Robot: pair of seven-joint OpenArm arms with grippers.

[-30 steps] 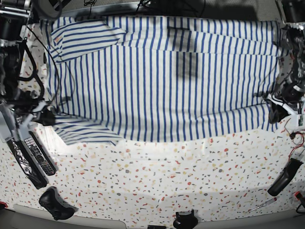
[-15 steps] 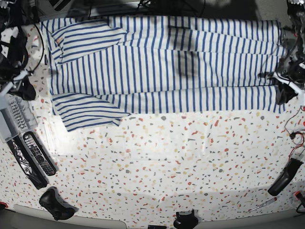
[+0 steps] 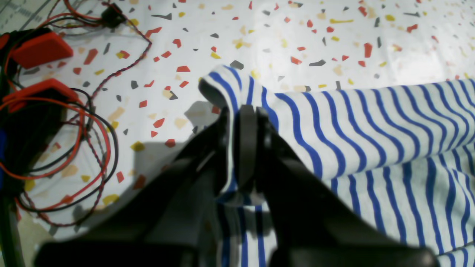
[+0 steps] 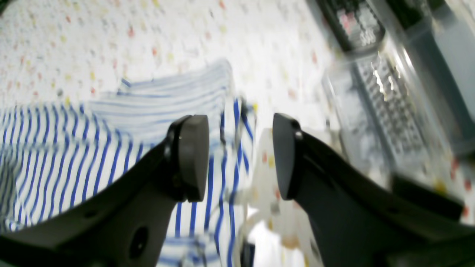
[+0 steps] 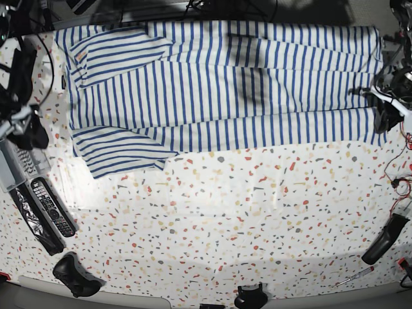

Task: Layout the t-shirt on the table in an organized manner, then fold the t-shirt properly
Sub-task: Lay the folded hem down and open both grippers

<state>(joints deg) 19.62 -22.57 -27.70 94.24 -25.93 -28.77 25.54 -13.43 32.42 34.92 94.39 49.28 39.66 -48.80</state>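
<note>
Two pincers: we see one shut on cloth and one standing wide.
Left gripper [image 3: 241, 148]: we see its black jaws pressed together on a raised fold of the t-shirt [image 3: 371, 129], at the cloth's corner; in the base view this gripper [image 5: 384, 119] sits at 3 o'clock of the shirt.
Right gripper [image 4: 241, 155]: we see its two pads parted with a clear gap, nothing between them; the shirt's edge lies below that gap. In the base view it [image 5: 26, 132] is at 9 o'clock of the shirt, apart from the cloth.
T-shirt [image 5: 225, 84]: we see it spread flat across the far half of the table [image 5: 225, 225], its near edge doubled back into a long band, one sleeve poking out at 7 o'clock.
Wires [image 3: 74, 122]: red and black loops lie on the table at 5 o'clock of the left gripper, beside red blocks [image 3: 41, 48].
Remotes [image 5: 48, 206]: dark ones lie at 6 o'clock of the right gripper, near the table's edge.
Clear box [image 4: 374, 92]: blurred, at 6 o'clock of the right gripper.
</note>
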